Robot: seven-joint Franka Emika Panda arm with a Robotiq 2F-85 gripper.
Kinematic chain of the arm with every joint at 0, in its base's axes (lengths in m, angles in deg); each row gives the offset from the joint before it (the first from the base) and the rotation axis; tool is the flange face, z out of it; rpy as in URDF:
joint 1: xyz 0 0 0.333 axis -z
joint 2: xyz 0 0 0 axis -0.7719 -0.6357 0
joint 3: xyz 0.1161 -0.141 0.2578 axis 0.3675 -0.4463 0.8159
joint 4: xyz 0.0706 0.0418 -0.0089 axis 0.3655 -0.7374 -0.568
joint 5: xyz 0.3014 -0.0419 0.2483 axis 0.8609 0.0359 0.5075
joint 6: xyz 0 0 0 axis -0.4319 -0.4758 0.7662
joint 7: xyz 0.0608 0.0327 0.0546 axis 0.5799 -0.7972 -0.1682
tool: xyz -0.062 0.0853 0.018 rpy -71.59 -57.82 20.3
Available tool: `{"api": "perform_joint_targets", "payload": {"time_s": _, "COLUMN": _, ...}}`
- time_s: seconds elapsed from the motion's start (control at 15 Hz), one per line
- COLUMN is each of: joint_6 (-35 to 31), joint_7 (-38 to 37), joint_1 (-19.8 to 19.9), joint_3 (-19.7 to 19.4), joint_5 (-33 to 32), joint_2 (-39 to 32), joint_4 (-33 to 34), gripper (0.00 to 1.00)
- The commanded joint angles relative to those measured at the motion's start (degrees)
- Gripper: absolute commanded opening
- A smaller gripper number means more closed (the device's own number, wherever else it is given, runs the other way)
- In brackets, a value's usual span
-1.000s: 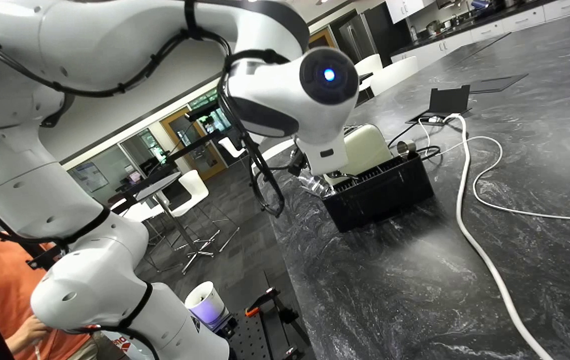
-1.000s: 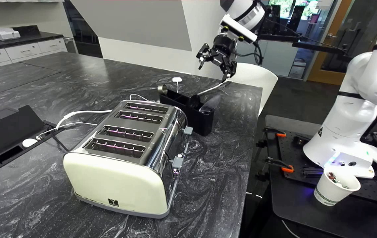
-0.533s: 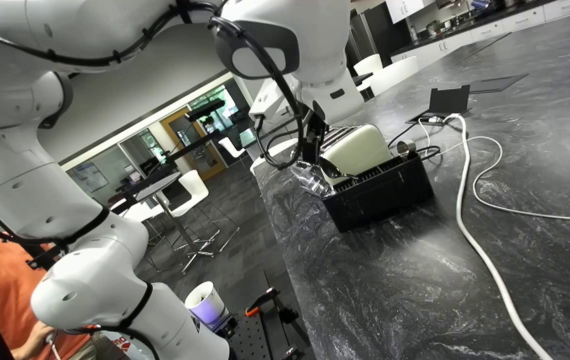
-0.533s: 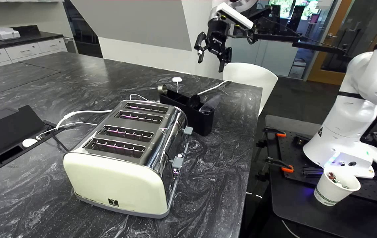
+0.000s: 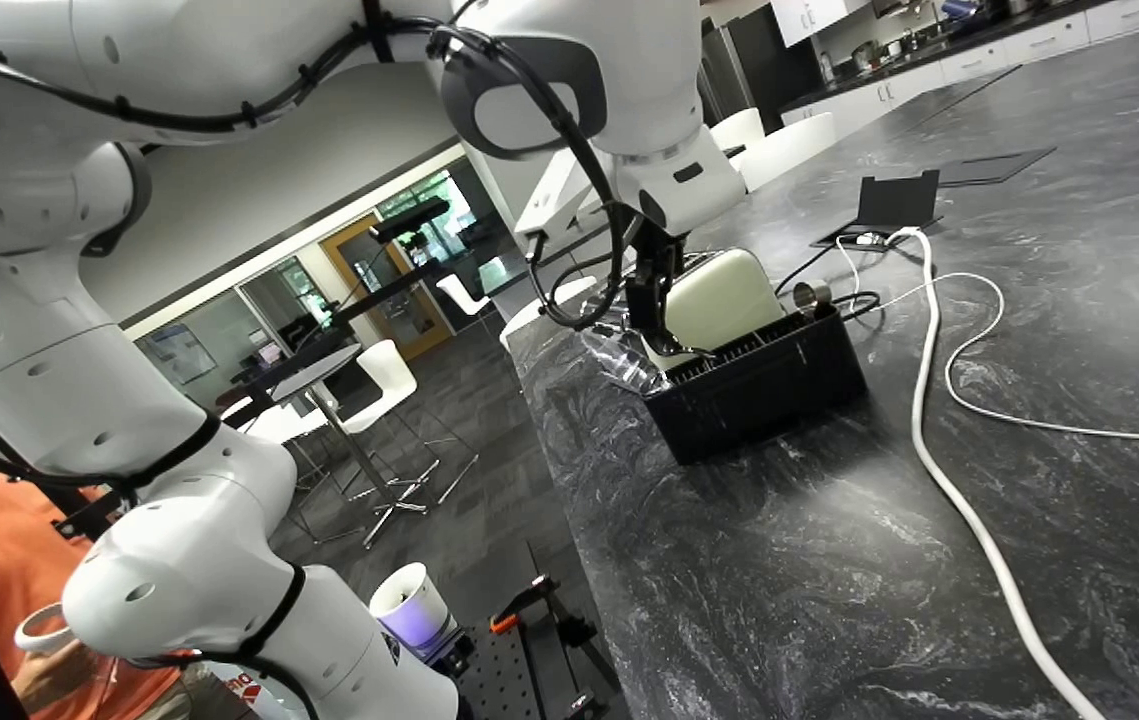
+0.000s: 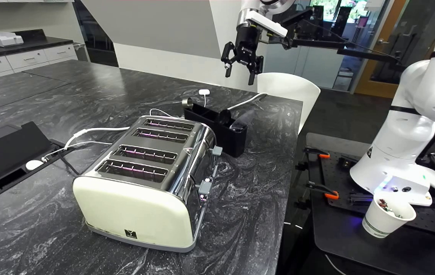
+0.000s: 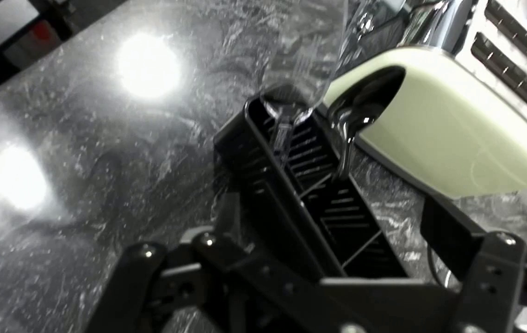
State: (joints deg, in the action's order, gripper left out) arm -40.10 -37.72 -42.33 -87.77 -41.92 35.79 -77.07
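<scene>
My tool (image 6: 240, 76), jaws spread wide, hangs above the black caddy (image 5: 761, 405). The cream toaster (image 6: 141, 198) beside it carries a small badge (image 6: 130, 233), whose mark I cannot read

In an exterior view I see the cream, four-slot metal toaster (image 6: 137, 210) on the dark marbled countertop (image 6: 248, 229). On its left sits the black lidded socket box (image 6: 11, 156); behind it, to the right, is the long black plastic holder (image 6: 235, 142). In it, the clear plastic utensil (image 7: 302, 64) stands at one end, beside the black oval spoon (image 7: 374, 92). My black two-finger gripper (image 6: 239, 78) hangs above.
</scene>
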Motion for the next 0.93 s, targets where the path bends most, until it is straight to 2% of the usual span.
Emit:
{"api": "perform_joint_targets", "payload": {"time_s": 0.0, "joint_6": -11.48, "joint_7": -4.85, "joint_1": -2.02, "joint_3": 2.34, "joint_5": -7.63, "joint_2": -1.97, "joint_4": -0.31, "gripper": 1.00}}
{"api": "perform_joint_targets", "payload": {"time_s": 0.27, "joint_6": -20.86, "joint_7": -7.70, "joint_1": -4.73, "joint_3": 4.39, "joint_5": -20.96, "joint_2": -4.51, "joint_4": -1.45, "gripper": 1.00}}
{"api": "perform_joint_targets", "payload": {"time_s": 0.6, "joint_6": -29.87, "joint_7": -10.56, "joint_1": -7.55, "joint_3": 4.66, "joint_5": -38.94, "joint_2": -5.10, "joint_4": -4.34, "gripper": 1.00}}
{"api": "perform_joint_targets", "payload": {"time_s": 0.73, "joint_6": -32.16, "joint_7": -9.09, "joint_1": -7.77, "joint_3": 5.00, "joint_5": -39.92, "joint_2": -4.84, "joint_4": -5.16, "gripper": 1.00}}
{"api": "perform_joint_targets", "payload": {"time_s": 0.87, "joint_6": -32.29, "joint_7": -5.99, "joint_1": -7.68, "joint_3": 5.63, "joint_5": -36.95, "joint_2": -4.59, "joint_4": -5.51, "gripper": 1.00}}
